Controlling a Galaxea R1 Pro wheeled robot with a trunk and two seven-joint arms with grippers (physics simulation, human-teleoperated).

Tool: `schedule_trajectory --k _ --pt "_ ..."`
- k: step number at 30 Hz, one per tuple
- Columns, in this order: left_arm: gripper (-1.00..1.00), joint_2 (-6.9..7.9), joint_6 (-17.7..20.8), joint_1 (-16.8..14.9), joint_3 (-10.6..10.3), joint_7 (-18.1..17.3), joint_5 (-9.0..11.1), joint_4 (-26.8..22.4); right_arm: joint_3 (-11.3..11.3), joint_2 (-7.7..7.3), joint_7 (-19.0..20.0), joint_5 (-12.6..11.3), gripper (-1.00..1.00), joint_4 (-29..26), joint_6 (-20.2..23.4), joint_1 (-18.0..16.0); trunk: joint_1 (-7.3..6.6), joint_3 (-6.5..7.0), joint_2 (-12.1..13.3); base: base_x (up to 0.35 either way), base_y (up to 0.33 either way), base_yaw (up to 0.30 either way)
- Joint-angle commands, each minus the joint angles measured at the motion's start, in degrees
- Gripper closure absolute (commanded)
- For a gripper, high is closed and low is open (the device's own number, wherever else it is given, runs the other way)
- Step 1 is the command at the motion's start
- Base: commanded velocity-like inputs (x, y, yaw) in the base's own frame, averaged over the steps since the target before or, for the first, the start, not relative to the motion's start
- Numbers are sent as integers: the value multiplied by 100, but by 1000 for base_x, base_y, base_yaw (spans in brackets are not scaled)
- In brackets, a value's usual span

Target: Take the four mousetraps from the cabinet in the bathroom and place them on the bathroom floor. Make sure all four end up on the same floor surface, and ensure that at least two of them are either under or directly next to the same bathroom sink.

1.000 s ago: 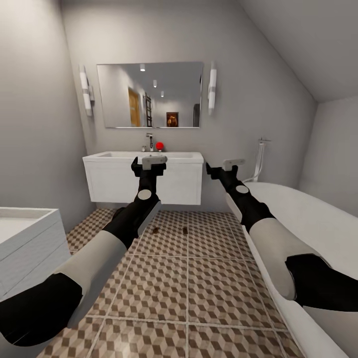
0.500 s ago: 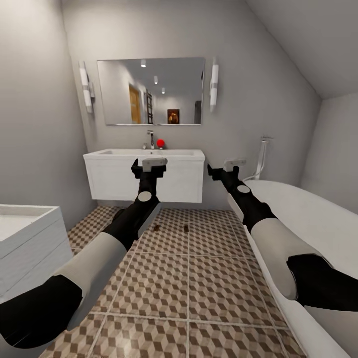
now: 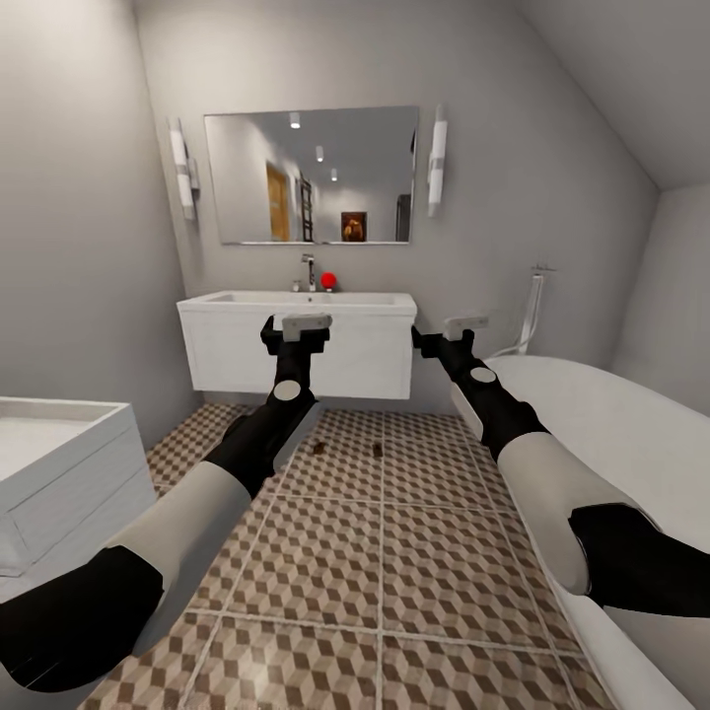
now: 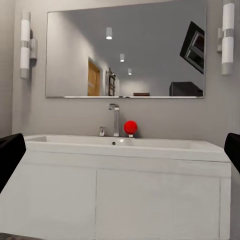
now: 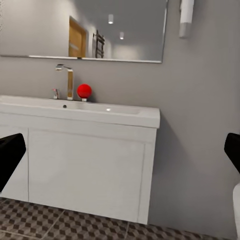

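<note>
Currently both the left gripper (image 3: 296, 330) and the right gripper (image 3: 446, 335) ride level with jaws wide and empty, facing the wall-hung sink (image 3: 296, 301). Two mousetraps (image 3: 322, 446) lie on the bathroom floor (image 3: 375, 562) near its far edge, just before the sink and well below the jaws. The cabinet remains to be approached; in my judgement the base should turn without brushing the bathtub (image 3: 631, 434).

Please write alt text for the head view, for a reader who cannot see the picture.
Two black-and-white robot arms reach forward toward a white wall-hung sink under a mirror. Two small brown things lie on the cube-patterned bathroom floor in front of it. A white bathtub stands at the right.
</note>
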Motion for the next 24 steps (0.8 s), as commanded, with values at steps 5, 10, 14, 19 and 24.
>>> schedule_trajectory --k 5,10,14,19,24 --pt "-100 3 -44 2 -28 32 60 7 6 -1 9 -12 -100 6 -19 -4 -1 -30 -3 0 0 91" --pt "-100 3 -41 10 -28 32 60 7 6 -1 9 -12 -100 6 -19 -4 -1 -54 -3 0 0 91" --pt "-100 3 -40 12 -28 32 60 7 6 -1 9 -12 -100 6 -19 -4 -1 -74 -3 0 0 91" --pt "-100 3 -39 13 -28 32 60 7 6 -3 9 -12 -100 6 -19 -4 -1 -99 -3 0 0 92" --pt "-100 3 -43 13 -28 32 60 7 6 -14 9 -12 -100 6 -17 -4 -1 -124 -3 0 0 94"
